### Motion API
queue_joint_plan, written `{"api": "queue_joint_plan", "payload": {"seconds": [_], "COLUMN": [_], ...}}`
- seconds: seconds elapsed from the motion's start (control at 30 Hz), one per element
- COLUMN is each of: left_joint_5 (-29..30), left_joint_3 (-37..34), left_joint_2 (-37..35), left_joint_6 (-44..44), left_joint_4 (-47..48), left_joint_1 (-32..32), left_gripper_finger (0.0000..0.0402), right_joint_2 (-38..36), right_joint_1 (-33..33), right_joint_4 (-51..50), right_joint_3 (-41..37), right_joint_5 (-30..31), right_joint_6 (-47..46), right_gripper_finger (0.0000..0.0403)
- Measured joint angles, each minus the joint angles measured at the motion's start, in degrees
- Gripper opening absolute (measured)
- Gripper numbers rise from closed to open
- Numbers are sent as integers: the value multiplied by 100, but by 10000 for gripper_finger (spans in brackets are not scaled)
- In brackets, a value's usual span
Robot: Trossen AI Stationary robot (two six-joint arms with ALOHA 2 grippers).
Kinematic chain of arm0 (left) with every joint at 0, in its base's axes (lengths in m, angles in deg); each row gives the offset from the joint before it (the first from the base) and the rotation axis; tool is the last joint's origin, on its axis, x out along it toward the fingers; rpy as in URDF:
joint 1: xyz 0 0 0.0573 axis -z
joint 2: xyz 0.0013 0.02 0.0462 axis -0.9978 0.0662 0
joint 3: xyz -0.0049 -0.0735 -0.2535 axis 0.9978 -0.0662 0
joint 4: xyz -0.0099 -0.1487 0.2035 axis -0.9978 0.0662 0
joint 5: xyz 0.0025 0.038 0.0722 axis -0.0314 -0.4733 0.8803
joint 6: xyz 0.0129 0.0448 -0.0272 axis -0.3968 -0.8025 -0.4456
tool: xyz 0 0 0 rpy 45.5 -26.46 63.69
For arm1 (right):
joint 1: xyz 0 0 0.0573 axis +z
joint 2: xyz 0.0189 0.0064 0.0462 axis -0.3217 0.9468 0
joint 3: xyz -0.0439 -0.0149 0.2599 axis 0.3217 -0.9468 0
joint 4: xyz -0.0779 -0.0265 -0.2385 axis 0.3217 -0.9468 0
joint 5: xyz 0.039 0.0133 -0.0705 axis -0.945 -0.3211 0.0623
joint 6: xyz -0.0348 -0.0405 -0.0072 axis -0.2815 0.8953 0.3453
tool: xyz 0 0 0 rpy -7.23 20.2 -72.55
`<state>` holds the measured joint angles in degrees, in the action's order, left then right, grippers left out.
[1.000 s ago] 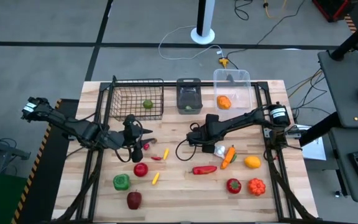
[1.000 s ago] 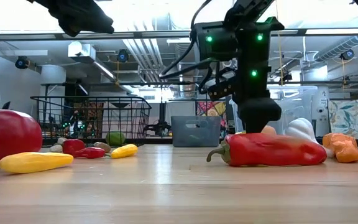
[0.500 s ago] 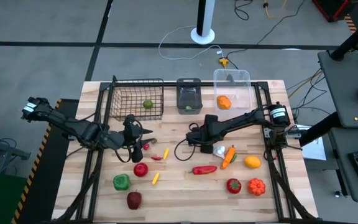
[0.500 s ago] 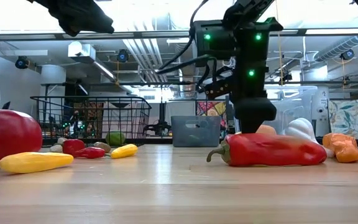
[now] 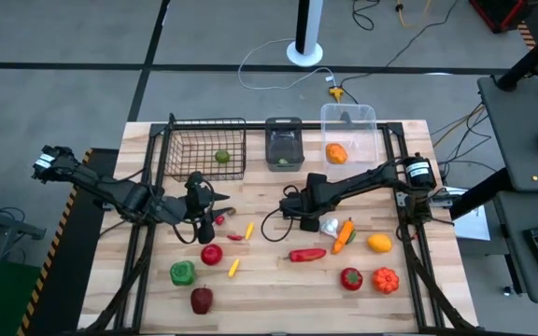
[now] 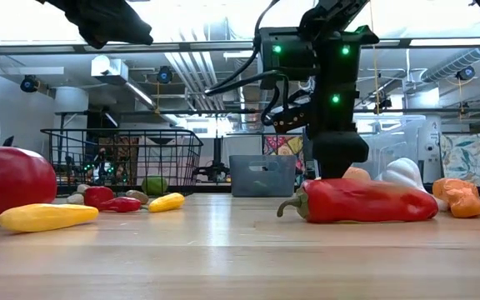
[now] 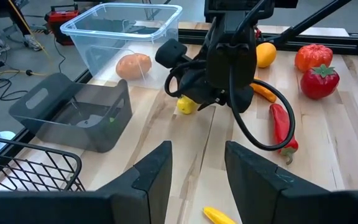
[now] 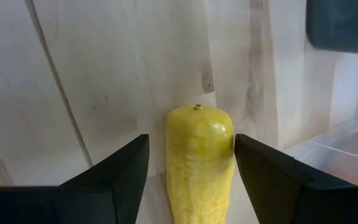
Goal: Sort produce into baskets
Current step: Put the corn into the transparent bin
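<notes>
My right gripper (image 5: 292, 207) is down at the table's middle, open, fingers pointing down on either side of a small yellow fruit (image 8: 199, 155). The fruit lies on the wood and also shows in the left wrist view (image 7: 185, 105). My left gripper (image 7: 197, 174) is open and empty above the table's left half (image 5: 211, 203). The black wire basket (image 5: 194, 154) holds a green lime (image 5: 221, 157). The dark grey bin (image 5: 284, 147) and the clear tub (image 5: 367, 126), holding an orange fruit (image 5: 336, 153), stand at the far edge. My right gripper stands over the yellow fruit from above. One finger (image 8: 253, 162) lies right beside the fruit's side (image 8: 229, 140); a gap shows at the other finger. I cannot tell whether it touches the fruit, which rests on the table.
Loose produce lies on the near half: a long red pepper (image 5: 307, 254), white garlic (image 5: 330, 225), a carrot (image 5: 344, 235), a lemon (image 5: 378, 244), red items (image 5: 350, 278) (image 5: 385, 279) at the right; a red tomato (image 5: 211, 254), a green pepper (image 5: 182, 273) and a dark apple (image 5: 201, 300) at the left.
My right gripper has shifted a little toward the table's left, staying low over the yellow fruit.
</notes>
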<state>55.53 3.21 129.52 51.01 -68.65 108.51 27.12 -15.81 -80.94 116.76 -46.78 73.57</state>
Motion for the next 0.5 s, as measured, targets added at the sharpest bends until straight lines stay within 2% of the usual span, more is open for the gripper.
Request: {"api": "queue_joint_plan", "payload": {"seconds": [0.23,0.5], "left_joint_5": [-2,-2], "left_joint_3": [0,0], "left_joint_2": [0,0], "left_joint_6": [0,0], "left_joint_4": [0,-1], "left_joint_1": [0,0], "left_gripper_finger": [131,131], "right_joint_2": [2,2], "right_joint_1": [0,13], "right_joint_4": [63,94], "right_joint_3": [-144,-159], "right_joint_5": [-4,-4], "right_joint_6": [-6,-47], "right_gripper_finger": [203,136]}}
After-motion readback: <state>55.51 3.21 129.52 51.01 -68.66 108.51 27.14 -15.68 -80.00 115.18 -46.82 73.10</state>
